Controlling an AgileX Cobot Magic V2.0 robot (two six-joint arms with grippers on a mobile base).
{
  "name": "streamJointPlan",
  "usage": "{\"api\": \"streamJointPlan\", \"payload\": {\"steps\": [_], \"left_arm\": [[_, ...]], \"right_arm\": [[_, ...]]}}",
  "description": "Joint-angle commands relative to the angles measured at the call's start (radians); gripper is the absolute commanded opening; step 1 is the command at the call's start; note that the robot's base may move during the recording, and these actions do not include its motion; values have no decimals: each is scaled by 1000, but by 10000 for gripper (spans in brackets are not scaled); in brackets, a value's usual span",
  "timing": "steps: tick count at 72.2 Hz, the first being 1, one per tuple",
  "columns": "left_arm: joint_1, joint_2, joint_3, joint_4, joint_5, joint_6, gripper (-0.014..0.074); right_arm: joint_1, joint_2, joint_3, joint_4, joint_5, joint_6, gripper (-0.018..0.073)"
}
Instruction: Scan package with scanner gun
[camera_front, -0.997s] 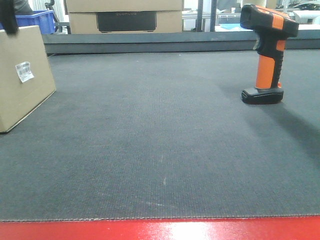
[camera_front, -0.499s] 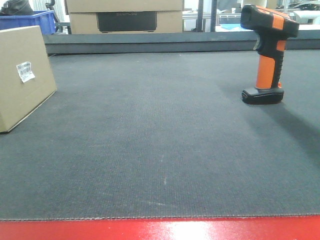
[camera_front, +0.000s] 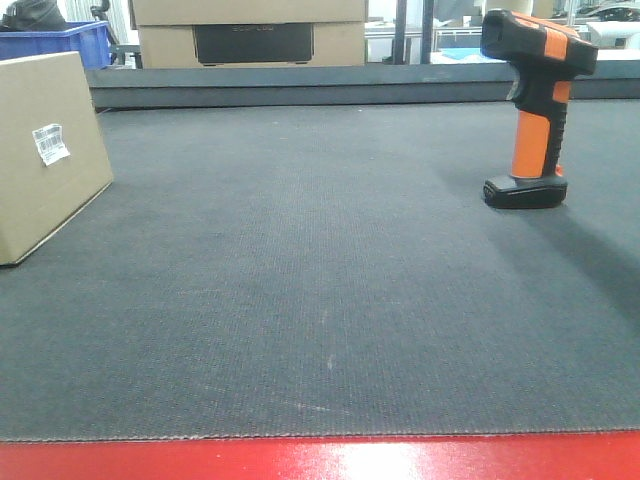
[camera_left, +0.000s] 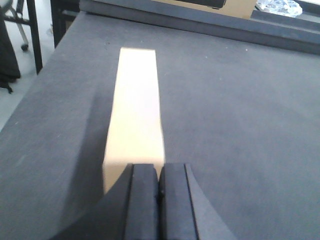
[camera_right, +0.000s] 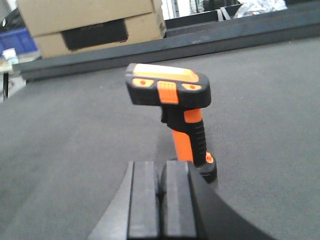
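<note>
Two robot grippers appear, each only in its own wrist camera view; neither shows in the front view. The left gripper (camera_left: 158, 200) fills the bottom centre of its view: two flat black fingers (camera_left: 142, 205) pressed together side by side, with only a thin seam between them and nothing gripped. The right gripper (camera_right: 161, 200) looks the same in its view: two black fingers (camera_right: 144, 200) closed against each other and holding nothing, pointing forward, raised above the surface.
</note>
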Motion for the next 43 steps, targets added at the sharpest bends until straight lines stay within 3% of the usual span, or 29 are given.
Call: {"api": "streamJointPlan", "payload": {"steps": [1,6,22,43], "left_arm": [[6,-89,58,21,38,-8,-111],[6,-186,106,21,91,-8,-111],[6,-402,205,21,92,-8,-111],[6,-558,216,26,92,-8,-111]], "right_arm": [[-2,-62,4,-92,62,-19,-167],[-2,-145,4,-109,151,-19,-167],[-2,-382,4,-109,393,-19,-167],[-2,-646,4,-107,479,-19,-167]]}}
